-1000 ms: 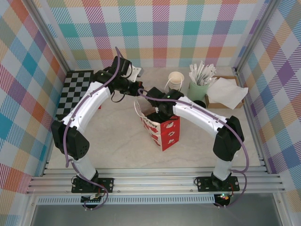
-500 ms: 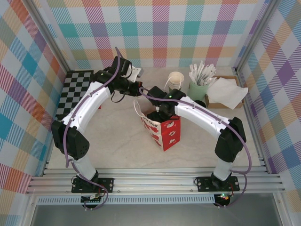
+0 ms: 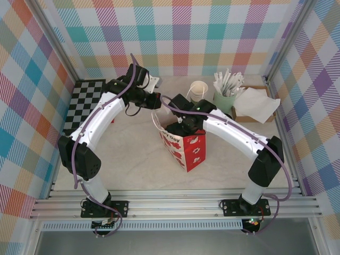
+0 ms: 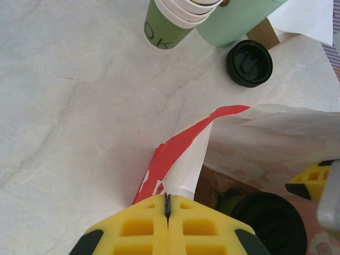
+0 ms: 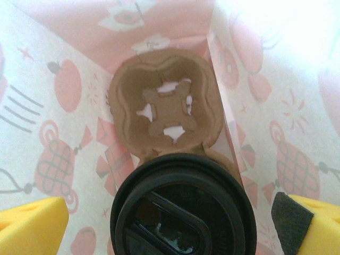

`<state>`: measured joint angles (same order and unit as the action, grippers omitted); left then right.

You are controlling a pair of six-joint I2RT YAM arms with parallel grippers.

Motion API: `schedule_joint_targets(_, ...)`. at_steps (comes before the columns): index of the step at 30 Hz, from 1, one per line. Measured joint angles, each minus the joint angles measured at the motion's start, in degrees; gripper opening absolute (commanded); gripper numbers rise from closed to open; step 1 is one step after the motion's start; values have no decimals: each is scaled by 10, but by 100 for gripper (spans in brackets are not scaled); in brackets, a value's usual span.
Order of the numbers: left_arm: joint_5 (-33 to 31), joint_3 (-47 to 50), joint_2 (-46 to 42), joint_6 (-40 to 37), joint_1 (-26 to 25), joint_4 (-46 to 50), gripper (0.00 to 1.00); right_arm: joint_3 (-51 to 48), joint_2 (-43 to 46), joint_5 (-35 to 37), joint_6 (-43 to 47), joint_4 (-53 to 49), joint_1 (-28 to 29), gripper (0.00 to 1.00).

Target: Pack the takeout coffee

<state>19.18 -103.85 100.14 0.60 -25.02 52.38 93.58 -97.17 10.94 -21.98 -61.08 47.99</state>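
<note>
Inside the paper bag (image 3: 187,151) at mid-table sits one coffee cup (image 5: 183,212), black lid up, in the near slot of a brown cardboard carrier (image 5: 127,101); the slot behind it is unfilled. Down in the bag mouth, the right gripper (image 5: 170,226) has its jaws spread wide, one finger on each side of the lid with a gap on both sides, gripping nothing. At the bag's rim, the left gripper (image 4: 167,204) is fully closed, pinching the paper edge by the red-printed corner. On the table outside the bag, a loose black lid lies just beside the pale green stick holder (image 4: 239,24) and near the stack of lidless cups (image 4: 164,29). White napkins (image 3: 256,102) lie at rear right, a checkerboard mat (image 3: 85,103) at rear left.
</note>
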Motion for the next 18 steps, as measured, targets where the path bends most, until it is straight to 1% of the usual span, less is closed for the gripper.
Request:
schedule_joint_targets(11, 4, -1, 2, 0, 0, 0, 0, 0, 27, 8, 4, 17, 0, 100)
schedule_joint_targets(18, 24, -1, 2, 0, -1, -7, 0, -5, 27, 8, 4, 26, 0, 100)
